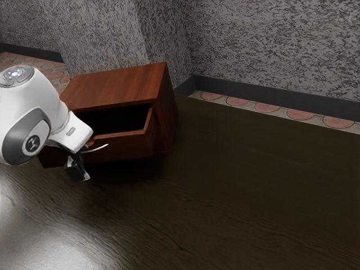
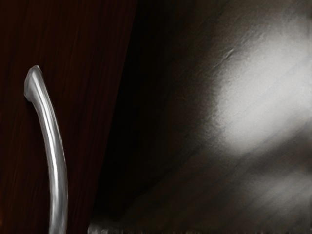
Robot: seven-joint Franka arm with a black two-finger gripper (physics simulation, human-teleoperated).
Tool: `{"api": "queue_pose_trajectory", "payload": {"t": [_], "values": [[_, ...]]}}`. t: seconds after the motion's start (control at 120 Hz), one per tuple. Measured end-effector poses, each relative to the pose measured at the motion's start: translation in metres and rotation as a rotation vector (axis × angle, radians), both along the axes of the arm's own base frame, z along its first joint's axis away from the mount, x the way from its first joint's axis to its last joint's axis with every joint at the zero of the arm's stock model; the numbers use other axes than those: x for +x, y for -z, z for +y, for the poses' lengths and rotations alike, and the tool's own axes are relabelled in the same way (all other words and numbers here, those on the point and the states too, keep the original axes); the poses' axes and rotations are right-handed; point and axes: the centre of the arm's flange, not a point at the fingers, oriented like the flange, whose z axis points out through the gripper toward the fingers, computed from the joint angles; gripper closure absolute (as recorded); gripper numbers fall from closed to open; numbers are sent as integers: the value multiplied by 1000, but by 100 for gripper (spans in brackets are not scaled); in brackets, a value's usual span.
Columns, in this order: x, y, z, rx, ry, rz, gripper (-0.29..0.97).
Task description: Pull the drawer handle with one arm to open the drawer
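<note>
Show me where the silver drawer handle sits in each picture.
Exterior view: the handle is a thin silver curve on the drawer front, beside the white arm.
Wrist view: the handle is a bright curved bar running along the drawer front.
Shared landmark: the red-brown drawer front behind the handle.

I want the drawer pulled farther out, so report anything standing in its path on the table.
Nothing visible does. The drawer is partly out of the cabinet, and the table in front of it bears nothing apart from the gripper by the handle.
</note>
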Motion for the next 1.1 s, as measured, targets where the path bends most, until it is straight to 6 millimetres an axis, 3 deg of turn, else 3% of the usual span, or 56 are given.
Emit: {"api": "queue_pose_trajectory", "payload": {"t": [0.308,0.475,0.725,0.775,0.942,1.1], "values": [[-28,2,-14,4,-11,-9,0],[-33,2,-29,3,3,-22,0],[-47,3,-34,5,-8,-29,3],[-47,-5,-34,6,-13,-48,10],[-51,-24,-29,4,-32,-91,5],[-73,-66,-50,6,-51,-145,2]]}}
